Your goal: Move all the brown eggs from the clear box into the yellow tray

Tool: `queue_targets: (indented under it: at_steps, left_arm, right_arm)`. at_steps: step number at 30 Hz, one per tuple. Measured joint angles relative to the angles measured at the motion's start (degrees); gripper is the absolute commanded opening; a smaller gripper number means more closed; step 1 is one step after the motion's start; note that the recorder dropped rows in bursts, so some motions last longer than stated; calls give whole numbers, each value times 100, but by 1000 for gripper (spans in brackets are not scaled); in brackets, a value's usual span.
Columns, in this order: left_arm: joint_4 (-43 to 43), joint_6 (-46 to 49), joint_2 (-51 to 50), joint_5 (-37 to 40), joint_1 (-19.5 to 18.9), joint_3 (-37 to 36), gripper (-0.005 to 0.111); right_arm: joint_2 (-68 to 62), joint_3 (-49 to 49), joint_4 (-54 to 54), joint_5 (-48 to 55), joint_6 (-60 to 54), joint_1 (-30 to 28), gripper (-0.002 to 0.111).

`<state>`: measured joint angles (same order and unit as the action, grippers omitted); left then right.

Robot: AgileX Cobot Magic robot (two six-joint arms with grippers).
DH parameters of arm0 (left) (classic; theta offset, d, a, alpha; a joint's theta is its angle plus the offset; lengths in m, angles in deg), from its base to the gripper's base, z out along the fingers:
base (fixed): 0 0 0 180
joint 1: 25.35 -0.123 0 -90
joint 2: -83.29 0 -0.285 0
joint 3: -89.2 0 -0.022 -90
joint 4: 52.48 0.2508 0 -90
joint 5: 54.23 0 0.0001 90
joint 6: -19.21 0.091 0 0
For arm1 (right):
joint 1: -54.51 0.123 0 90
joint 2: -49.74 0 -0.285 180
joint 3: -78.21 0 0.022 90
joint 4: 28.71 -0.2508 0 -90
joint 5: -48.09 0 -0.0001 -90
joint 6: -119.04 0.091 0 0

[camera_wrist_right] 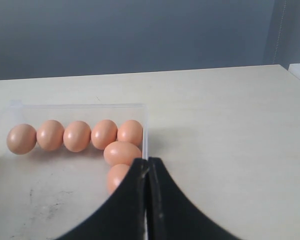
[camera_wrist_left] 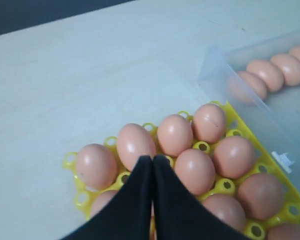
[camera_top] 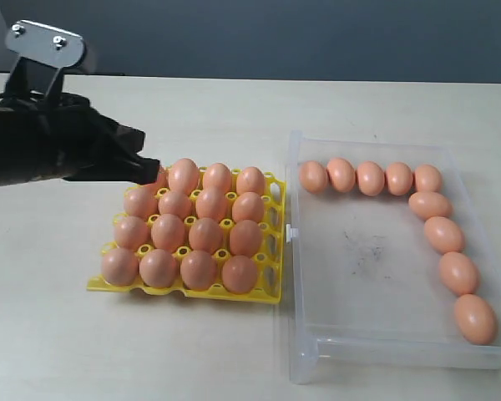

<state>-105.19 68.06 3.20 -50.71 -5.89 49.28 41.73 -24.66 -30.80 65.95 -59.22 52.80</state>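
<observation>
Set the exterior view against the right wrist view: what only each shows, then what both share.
Exterior only: the yellow tray packed with brown eggs, and the left gripper at its far left corner. Right wrist only: the right gripper, shut. Both: the clear box and the L-shaped line of brown eggs inside it.

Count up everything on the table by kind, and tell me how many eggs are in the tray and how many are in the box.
Brown eggs: 25 (16 in the yellow tray, 9 in the clear box)
Trays: 1
Boxes: 1
Total: 27
</observation>
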Motion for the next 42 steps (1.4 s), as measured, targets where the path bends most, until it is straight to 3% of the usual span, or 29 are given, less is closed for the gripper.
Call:
queue_targets:
  at_steps: [6,11,19,37,42]
  left_arm:
    - [-144,-208,1118,-779,0,-1146,0]
    - [-144,-233,1655,-922,10,-1543,0]
    - [-155,-485,2779,-1860,198,-2179,0]
    - [-245,-640,3259,-1932,198,-2320,0]
    - [-245,-640,3259,-2340,208,-2320,0]
  right_arm:
    - [0,0,0,0,0,0,-1]
    - [0,0,0,0,0,0,-1]
    - [0,0,0,0,0,0,-1]
    - [0,0,0,0,0,0,-1]
    - [0,0,0,0,0,0,-1]
